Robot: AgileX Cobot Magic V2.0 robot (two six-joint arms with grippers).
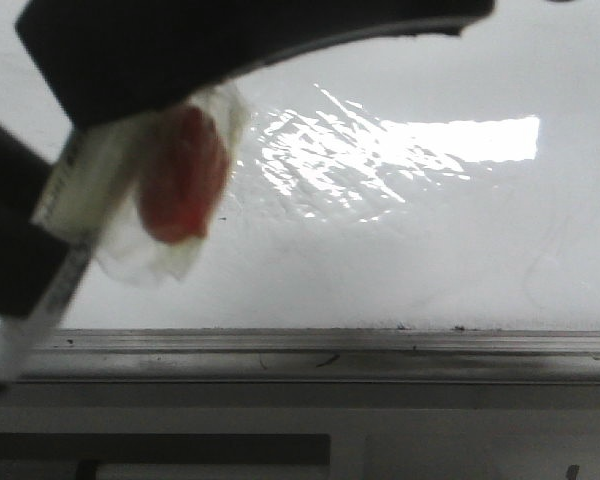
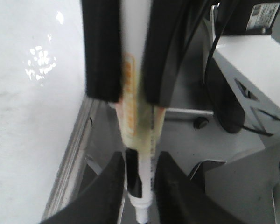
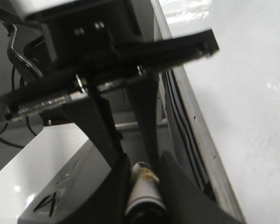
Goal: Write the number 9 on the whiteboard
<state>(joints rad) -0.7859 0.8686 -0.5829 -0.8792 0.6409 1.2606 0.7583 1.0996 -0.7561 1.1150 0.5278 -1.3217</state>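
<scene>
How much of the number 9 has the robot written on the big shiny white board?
Done: nothing. The glossy white whiteboard shows no stroke of the number 9 in the front view. In hand: the left gripper and the right gripper both clamp the white marker pen. Left: the whole 9.

Marker (image 2: 139,154) with yellowed tape wrap (image 1: 185,190)
</scene>
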